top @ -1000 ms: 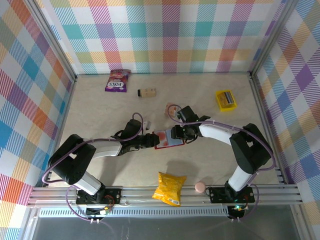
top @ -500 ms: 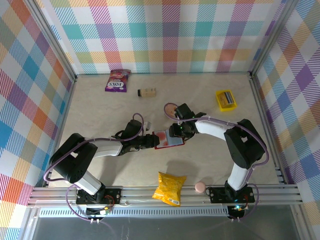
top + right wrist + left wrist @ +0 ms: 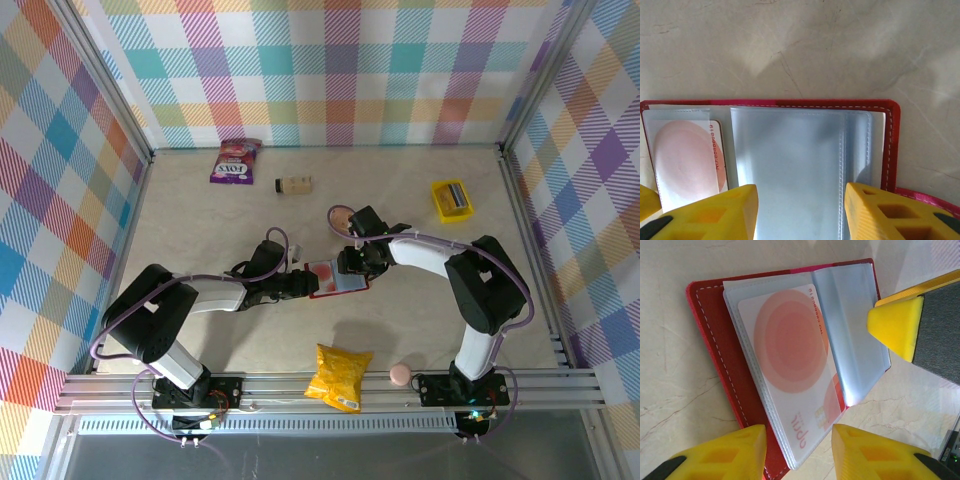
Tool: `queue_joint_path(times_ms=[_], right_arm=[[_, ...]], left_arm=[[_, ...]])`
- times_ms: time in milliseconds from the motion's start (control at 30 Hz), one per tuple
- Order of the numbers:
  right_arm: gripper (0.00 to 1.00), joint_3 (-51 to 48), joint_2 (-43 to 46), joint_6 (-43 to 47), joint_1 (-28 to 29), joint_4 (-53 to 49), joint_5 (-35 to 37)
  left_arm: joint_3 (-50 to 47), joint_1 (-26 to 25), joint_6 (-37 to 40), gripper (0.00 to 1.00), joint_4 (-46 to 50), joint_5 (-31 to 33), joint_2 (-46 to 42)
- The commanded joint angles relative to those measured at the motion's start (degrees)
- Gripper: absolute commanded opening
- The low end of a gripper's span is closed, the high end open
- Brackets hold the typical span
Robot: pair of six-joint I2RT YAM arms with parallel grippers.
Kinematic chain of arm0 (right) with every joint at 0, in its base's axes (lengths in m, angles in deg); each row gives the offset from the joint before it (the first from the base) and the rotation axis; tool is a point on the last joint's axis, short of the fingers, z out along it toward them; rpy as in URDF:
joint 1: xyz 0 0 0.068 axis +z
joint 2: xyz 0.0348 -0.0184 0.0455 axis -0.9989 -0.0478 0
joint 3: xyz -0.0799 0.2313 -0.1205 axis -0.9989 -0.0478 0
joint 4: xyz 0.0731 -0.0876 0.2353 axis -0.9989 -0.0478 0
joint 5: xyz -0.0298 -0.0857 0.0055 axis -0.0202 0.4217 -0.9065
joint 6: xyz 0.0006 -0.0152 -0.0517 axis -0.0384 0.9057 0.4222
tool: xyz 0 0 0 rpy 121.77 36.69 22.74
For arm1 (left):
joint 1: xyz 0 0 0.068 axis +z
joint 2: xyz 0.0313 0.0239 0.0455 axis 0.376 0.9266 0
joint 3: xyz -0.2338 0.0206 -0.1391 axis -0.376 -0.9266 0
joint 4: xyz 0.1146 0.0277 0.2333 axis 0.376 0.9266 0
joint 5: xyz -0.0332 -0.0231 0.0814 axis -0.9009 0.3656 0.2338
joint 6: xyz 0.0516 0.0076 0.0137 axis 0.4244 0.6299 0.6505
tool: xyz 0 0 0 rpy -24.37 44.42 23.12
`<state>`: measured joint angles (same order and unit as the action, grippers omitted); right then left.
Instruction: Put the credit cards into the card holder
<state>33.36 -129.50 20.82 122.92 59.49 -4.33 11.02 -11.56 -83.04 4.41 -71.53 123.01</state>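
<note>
Pastel plaid walls [image 3: 340, 70] all round, beige marble-look tabletop [image 3: 200, 230] in the middle. That's my view from above.

Nearest the front rail there's a crinkled yellow snack bag [image 3: 340, 377]. Just right of it is a small pink round thing [image 3: 400, 374], and I can't tell what it is.

Mid-table is the red fold-open card holder [image 3: 715, 350], lying flat and open with its clear plastic sleeves [image 3: 790, 165] facing up. One white credit card with pink circles [image 3: 790, 355] is tucked in the sleeve on the holder's left half.

The left gripper [image 3: 799, 440] reaches in from the left, its yellow fingers apart. The holder's left edge sits between them, and one tip overlaps the red cover. I can't tell whether it's pressing down.

The right gripper [image 3: 800, 200] is at the holder's far-right side. Its fingers are also apart, over the clear sleeves on the right half, and nothing is pinched between them.

Further back on the right is a small yellow open tray [image 3: 451, 199] with something grey in it. A small beige bottle [image 3: 294, 184] lies on its side near the back. A purple snack packet [image 3: 235, 160] sits far left by the wall.
</note>
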Motion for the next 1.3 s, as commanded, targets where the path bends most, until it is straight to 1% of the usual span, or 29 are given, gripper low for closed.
queue_joint_path(times_ms=[0, 600, 800, 1000, 1267], right_arm=[[0.48, 0.5, -1.3, -0.7, 0.3, -0.1, -2.0], [0.47, 1.2, 1.4, -0.6, 1.6, -0.3, -1.0], [0.48, 1.8, 1.9, -0.3, 1.9, -2.0, 1.8], [0.48, 2.3, 3.1, -1.0, 2.7, -5.0, 8.7], [0.48, 3.0, 1.4, -0.7, 3.4, -3.3, 4.8]], left_arm=[[1.0, 0.4, -0.4, 0.39, 0.5, -1.3, 0.9], [1.1, 0.3, -0.6, 0.39, 0.4, -1.3, 1.1], [1.2, 0.3, -0.6, 0.39, 0.4, -1.5, 1.2], [1.2, 0.4, -0.5, 0.39, 0.5, -1.4, 1.2], [1.2, 0.3, -0.6, 0.39, 0.4, -1.5, 1.2]])
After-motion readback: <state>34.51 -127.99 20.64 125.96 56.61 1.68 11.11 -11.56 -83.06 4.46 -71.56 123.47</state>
